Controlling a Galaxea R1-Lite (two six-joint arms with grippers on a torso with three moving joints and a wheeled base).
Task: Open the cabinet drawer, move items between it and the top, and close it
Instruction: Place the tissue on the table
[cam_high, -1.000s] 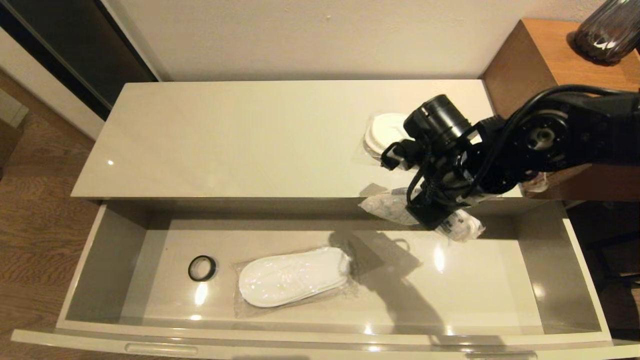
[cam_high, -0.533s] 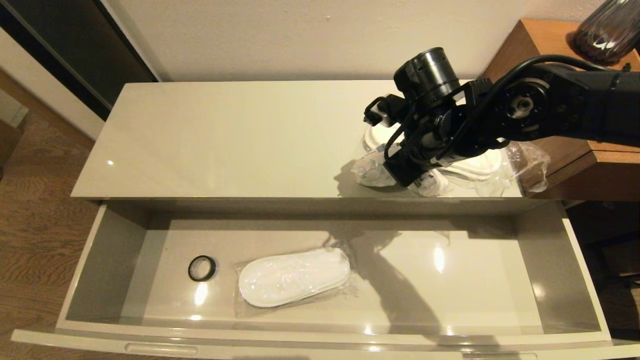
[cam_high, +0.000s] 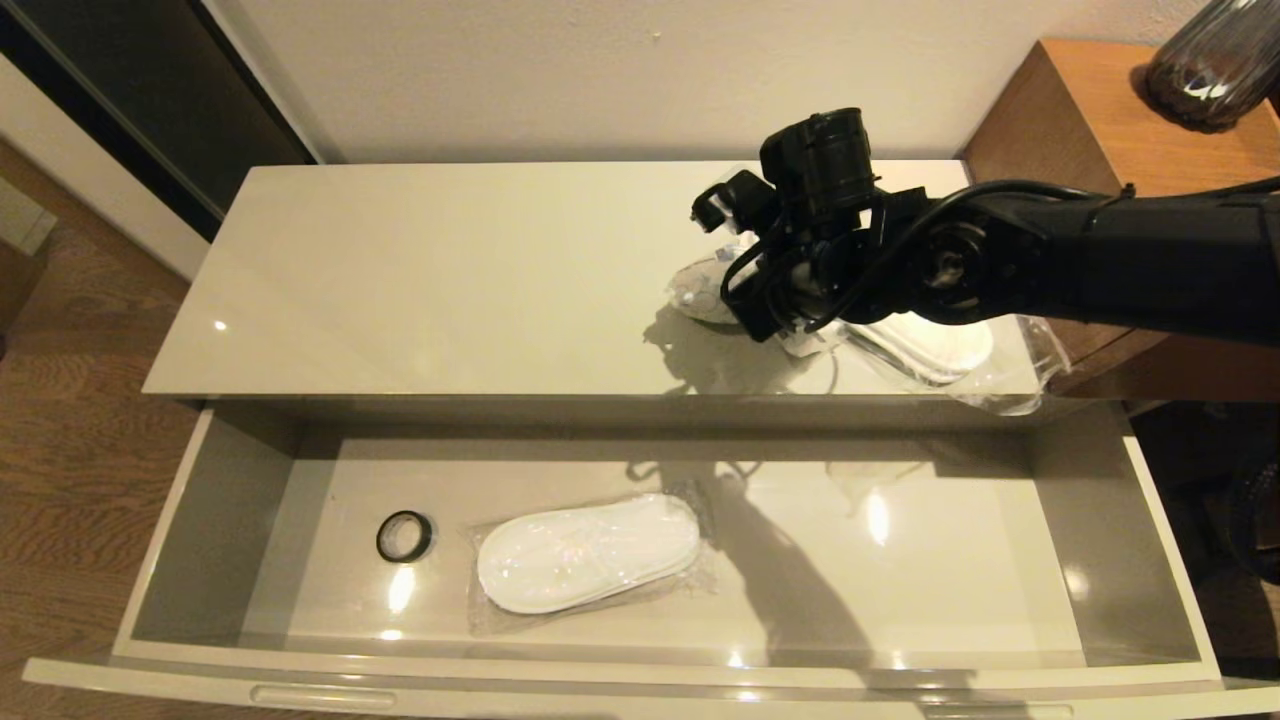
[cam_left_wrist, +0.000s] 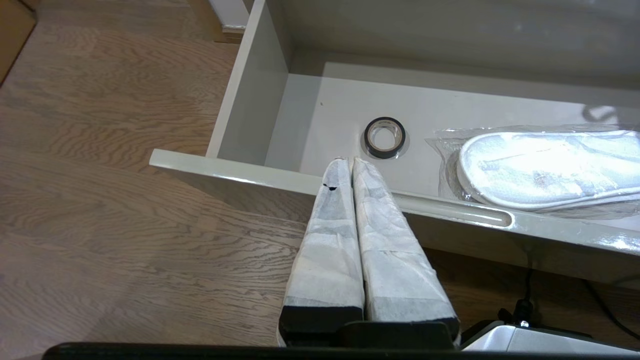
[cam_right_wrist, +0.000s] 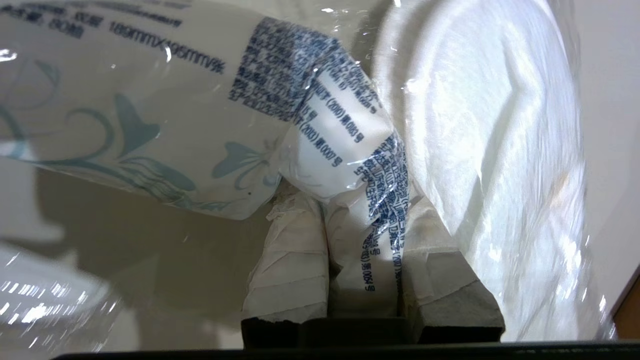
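The cabinet drawer (cam_high: 1160, 540) stands pulled out below the glossy cream top (cam_high: 450, 280). One bagged pair of white slippers (cam_high: 585, 552) lies in the drawer's left half. A second bagged pair (cam_high: 935, 345) lies on the top at the right. My right gripper (cam_high: 770, 322) hovers low over the top beside that pair, shut on one end of the soft white packet with blue print (cam_high: 700, 292). In the right wrist view the packet (cam_right_wrist: 150, 125) bulges out past the taped fingers (cam_right_wrist: 290, 260), next to the slippers (cam_right_wrist: 490, 150). My left gripper (cam_left_wrist: 348, 161) hangs shut and empty before the drawer's front edge (cam_left_wrist: 250, 172).
A small black ring (cam_high: 404, 537) lies in the drawer left of the slippers. The taller brown wooden unit (cam_high: 1080, 110) with a dark vase (cam_high: 1210, 60) stands against the top's right end. A wall runs behind the cabinet, and wood floor lies to the left.
My right arm has carried the packet from above the drawer's back right up over the top, moving back and leftward. The slippers in the drawer and the ring have stayed put.
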